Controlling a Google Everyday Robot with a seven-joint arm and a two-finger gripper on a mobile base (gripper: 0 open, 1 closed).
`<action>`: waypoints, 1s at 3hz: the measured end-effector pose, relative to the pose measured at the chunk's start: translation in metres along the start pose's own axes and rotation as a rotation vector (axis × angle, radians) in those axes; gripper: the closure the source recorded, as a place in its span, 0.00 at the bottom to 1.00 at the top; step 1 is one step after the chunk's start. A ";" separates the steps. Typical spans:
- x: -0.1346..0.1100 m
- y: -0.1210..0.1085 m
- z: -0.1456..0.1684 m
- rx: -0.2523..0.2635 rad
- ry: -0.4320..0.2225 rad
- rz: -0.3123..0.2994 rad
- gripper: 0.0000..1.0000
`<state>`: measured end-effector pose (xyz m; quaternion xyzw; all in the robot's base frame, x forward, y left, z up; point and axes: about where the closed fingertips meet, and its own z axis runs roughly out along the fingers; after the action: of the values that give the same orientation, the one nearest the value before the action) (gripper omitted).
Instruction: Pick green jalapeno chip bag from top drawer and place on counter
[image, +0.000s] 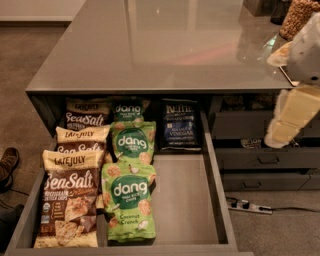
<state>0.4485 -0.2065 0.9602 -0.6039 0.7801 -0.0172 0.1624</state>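
The top drawer (220, 200) is pulled open below the counter (160, 45). The dark navy Kettle chip bag (180, 125) stands at the drawer's back right, partly under the counter edge. My gripper (286, 122), cream and white, hangs at the right edge of the view. It is to the right of the drawer and above the narrower drawers, well apart from the navy bag, and holds nothing that I can see.
Several bright green "dang" bags (129, 197) fill the drawer's middle and brown-and-cream "Sea Salt" bags (70, 197) its left. Narrower grey drawers (265, 160) stand at right. A power strip (250, 206) lies on the floor. A shoe (7, 165) is at the left. Jars (297, 17) stand on the counter's far right.
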 end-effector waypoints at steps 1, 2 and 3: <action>-0.024 -0.008 0.064 -0.079 -0.092 0.026 0.00; -0.053 -0.013 0.137 -0.145 -0.181 0.145 0.00; -0.053 -0.013 0.137 -0.145 -0.181 0.145 0.00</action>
<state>0.5102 -0.1363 0.8459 -0.5551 0.8032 0.1054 0.1889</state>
